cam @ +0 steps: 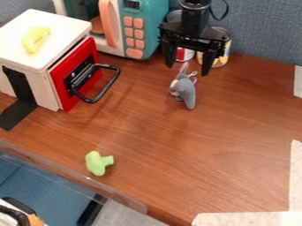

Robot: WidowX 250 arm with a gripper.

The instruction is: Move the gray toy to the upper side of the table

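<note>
Gripper [187, 70] holds nothing, fingers spread wide from 9 to 3 o'clock. Gray toy [186, 92] on table [236, 132], just toward 6 o'clock from gripper. Toy's long way runs 12 to 6, ears at 12; pinch across skinny body should fit.

Fairly bright, even light, soft faint shadows on the table [236, 132]

No text can be read with certainty; digit-like marks are shown on the display [131, 5] of the teal microwave [149, 28] at twelve o'clock; blurred labels are borne at one o'clock by a red-and-white can [185, 54] and a yellowish can [221, 60].
</note>
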